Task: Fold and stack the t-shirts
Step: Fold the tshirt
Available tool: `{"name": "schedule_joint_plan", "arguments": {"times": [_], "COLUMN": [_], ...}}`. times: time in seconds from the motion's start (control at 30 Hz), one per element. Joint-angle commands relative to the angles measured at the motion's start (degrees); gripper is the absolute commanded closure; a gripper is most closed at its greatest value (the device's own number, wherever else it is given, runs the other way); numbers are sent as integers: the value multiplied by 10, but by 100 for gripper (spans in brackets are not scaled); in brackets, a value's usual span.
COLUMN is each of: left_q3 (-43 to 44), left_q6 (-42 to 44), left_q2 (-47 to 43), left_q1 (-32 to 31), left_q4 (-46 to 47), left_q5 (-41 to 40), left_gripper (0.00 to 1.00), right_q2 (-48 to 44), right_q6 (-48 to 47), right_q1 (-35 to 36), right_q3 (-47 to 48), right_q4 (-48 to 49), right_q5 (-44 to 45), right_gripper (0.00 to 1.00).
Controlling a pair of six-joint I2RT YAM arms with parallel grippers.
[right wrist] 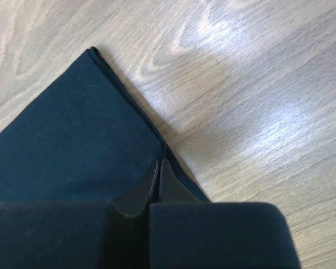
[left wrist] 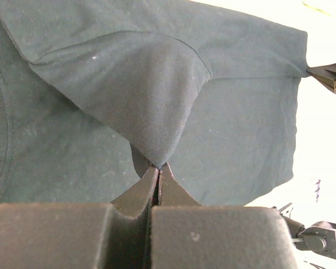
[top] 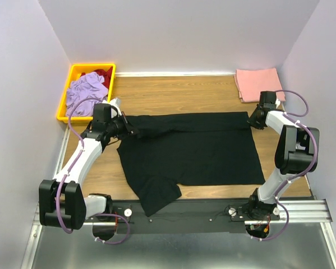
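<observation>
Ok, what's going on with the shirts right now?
Both arms are on the black t-shirt, spread across the table. The left claw is shut on a fold of cloth at its left end, the right claw on its far right corner. A salmon-pink t-shirt lies folded at the table's far right; more garments sit in the yellow bin.

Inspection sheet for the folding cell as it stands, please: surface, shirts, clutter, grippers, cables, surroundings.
Surface: wooden table, bare wood showing around the cloth.
Job's things: black t-shirt partly folded, its left end lifted, one sleeve past the table's near edge; pink t-shirt folded at the far right corner.
Clutter: yellow bin far left, holding a lavender garment and a red garment.
Grippers: left gripper shut on a sleeve of the black t-shirt; right gripper shut on its hem corner.
Cables: purple cables looped along both arms, off the cloth.
Surroundings: white walls; metal rail along the near edge.
</observation>
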Motion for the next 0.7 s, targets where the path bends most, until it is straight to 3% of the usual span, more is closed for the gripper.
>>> {"name": "schedule_joint_plan", "arguments": {"times": [0.0, 0.17, 0.3, 0.4, 0.5, 0.53, 0.6, 0.67], "left_q3": [8, -22, -36, -40, -36, -33, -19, 4], "left_q6": [16, 15, 10, 17, 17, 17, 16, 18], "left_q2": [-12, -7, -4, -1, 6, 8, 14, 24], "left_q1": [-2, -2, -2, -2, -2, -2, -2, -2], "left_q4": [-23, -13, -4, -4, -2, -1, 2, 2], "left_q5": [-16, -12, -2, -2, 9, 14, 18, 21], "left_gripper": [100, 100, 100, 100, 100, 100, 100, 100], "right_q2": [-14, 11, 23, 17, 4, -8, -21, -39], "right_q6": [14, 19, 19, 12, 10, 10, 11, 11], "right_q1": [-6, -5, -5, -5, -4, -4, -2, 4], "right_q3": [-5, -17, -16, -13, -9, -4, 0, 9], "right_q4": [-18, -19, -19, -20, -23, -24, -27, -29], "right_q5": [-9, 2, 8, 10, 13, 13, 13, 14], "right_gripper": [99, 99, 88, 68, 57, 48, 38, 33]}}
